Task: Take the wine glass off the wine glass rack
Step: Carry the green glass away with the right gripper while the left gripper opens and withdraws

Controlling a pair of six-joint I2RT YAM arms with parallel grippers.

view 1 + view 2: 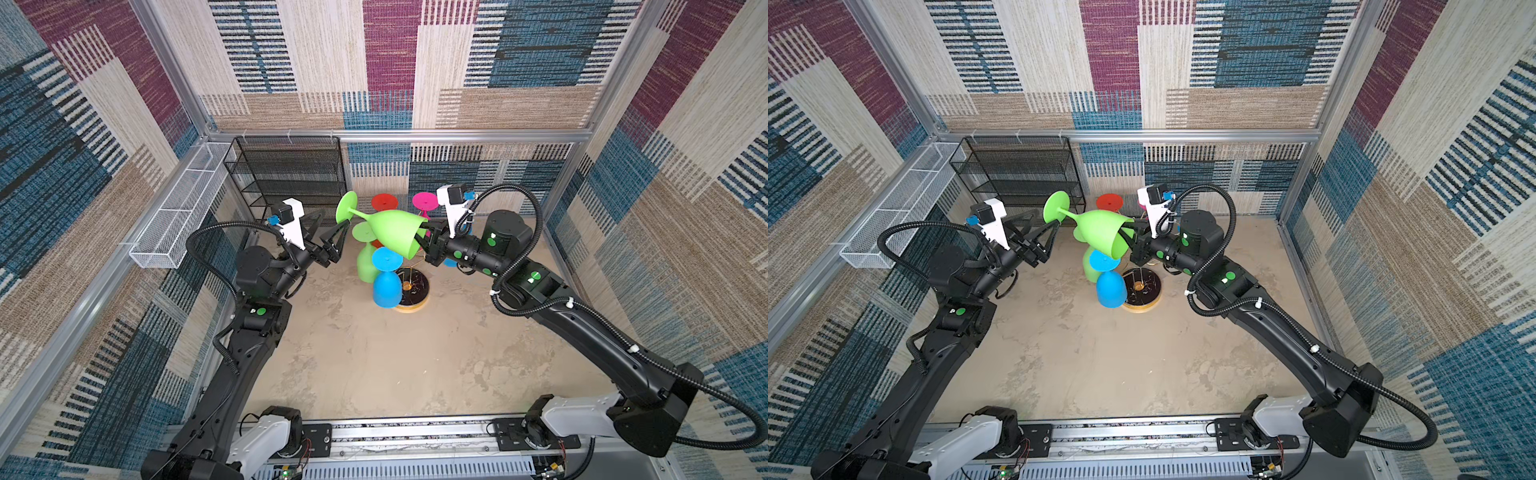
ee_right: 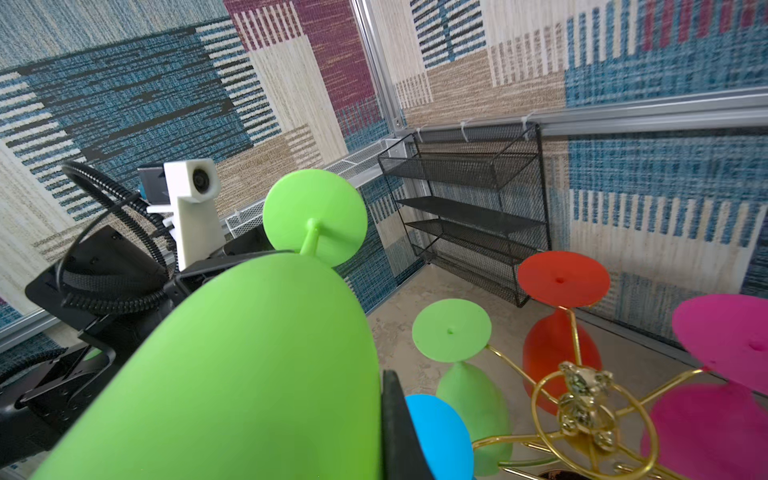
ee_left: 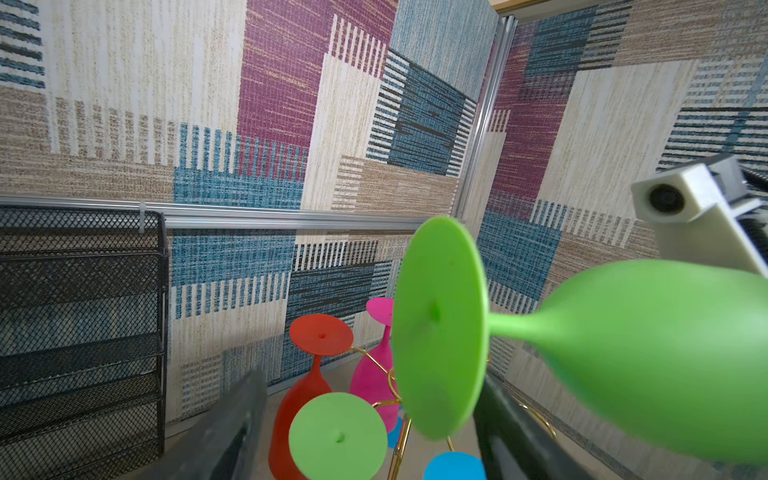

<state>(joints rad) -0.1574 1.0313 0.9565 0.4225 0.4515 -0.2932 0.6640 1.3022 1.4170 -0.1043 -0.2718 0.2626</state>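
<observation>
Glass (image 1: pixel 388 230) and claws line up along one axis, and that is what we read here. The green glass hangs in the air above the rack (image 1: pixel 417 286), clear of its gold arms. It lies nearly level, its long axis running across the gap between the two arms. Its mouth faces the right claw (image 1: pixel 424 237), which is pressed together on the rim of the bowl. One finger (image 2: pixel 395 419) sits outside the wall; the other is hidden, inside it as we judge. The round foot (image 3: pixel 439 328) points the opposite way, at the left claw (image 1: pixel 1045 217), whose jaws are spread wide and hold nothing. In the left wrist view the foot sits between those jaws and just ahead of them; we cannot tell whether a fingertip touches it. So the right arm carries the glass, and the left arm is the nearer to the stem. Four of the other glasses (image 1: pixel 386 286) hang upside down on the rack below. We judge that the coming move must keep the bowl above their feet.
</observation>
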